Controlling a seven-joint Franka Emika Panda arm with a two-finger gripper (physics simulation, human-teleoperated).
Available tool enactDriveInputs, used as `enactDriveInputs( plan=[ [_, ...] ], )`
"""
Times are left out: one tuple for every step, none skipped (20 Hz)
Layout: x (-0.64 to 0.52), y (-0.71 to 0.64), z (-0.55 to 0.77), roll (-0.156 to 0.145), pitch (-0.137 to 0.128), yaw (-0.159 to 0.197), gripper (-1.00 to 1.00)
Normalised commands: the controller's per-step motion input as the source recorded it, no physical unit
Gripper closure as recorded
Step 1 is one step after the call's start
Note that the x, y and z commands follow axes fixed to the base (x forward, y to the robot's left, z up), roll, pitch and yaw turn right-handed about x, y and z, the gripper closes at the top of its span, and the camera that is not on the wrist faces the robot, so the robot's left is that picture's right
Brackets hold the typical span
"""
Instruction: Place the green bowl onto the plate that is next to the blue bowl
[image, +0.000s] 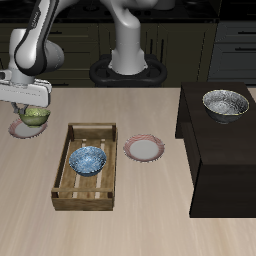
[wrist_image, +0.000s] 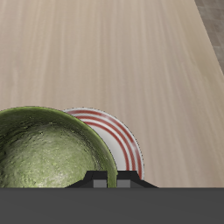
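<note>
Pincer (image: 30, 106): mine, clenched on the rim of the green bowl (image: 34, 117), one finger inside the wall and one outside as far as I could judge.
Green bowl (wrist_image: 48, 156): hung directly under my pincer, held above a red-striped plate (wrist_image: 118, 140) near the table's edge; whether it touched that plate I could not tell.
Handling: judged rigid, light, glazed and slippery, likely chippable; the thin rim was the only practical hold.
Blue bowl (image: 87, 159): sat inside a wooden tray (image: 70, 190).
Target plate (image: 145, 149): lay just beside that tray, well apart from my pincer
</note>
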Motion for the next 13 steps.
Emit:
enactDriveInputs(
  plan=[
    [0.14,-0.11,-0.2,-0.042,0.031,-0.005,1.0],
    [0.04,-0.02,-0.17,-0.025,0.015,0.043,1.0],
    [0.12,-0.04,-0.27,0.018,0.042,0.012,1.0],
    [0.11,-0.06,-0.31,-0.032,0.011,0.015,1.0],
    [0.16,-0.06,-0.21,-0.007,0.088,-0.038,1.0],
    [0.07,-0.02,-0.11,-0.044,0.024,0.015,1.0],
    [0.09,-0.07,-0.36,-0.067,0.111,-0.066,1.0],
    [-0.06,0.09,-0.06,0.054,-0.004,0.03,-1.0],
    [-0.18,0.09,0.02,-0.027,0.03,0.043,-1.0],
    [0.06,0.03,-0.06,0.009,0.005,-0.03,-1.0],
    [-0.04,0.06,-0.07,0.039,0.022,0.0,-1.0],
    [-0.05,0.04,-0.07,0.0,0.044,-0.047,-1.0],
    [-0.03,0.1,0.04,0.033,-0.007,0.054,-1.0]
  ],
)
